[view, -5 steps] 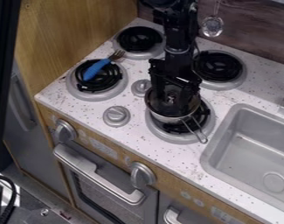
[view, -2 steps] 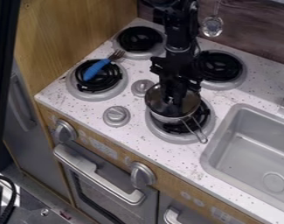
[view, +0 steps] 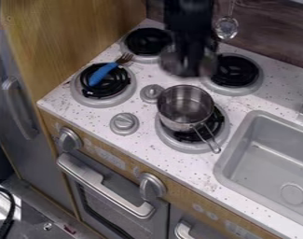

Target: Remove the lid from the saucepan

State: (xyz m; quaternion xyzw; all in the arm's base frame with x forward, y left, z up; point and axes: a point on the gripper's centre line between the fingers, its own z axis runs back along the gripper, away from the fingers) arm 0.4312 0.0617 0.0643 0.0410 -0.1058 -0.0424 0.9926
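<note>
Holds the lid (view: 171, 64) gripped fast in the gripper (view: 191, 71), behind the uncovered pan (view: 184, 107), apparently to avoid catching on it before being set down elsewhere, with the pan off-centre over a burner (view: 188, 149), probably for support, and its handle (view: 204, 139) angled toward the front.

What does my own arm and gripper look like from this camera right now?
The arm is black and blocky, narrowing toward the gripper, which is black too. Both are blurred, so I can't make out finer shapes, cables or markings.
</note>
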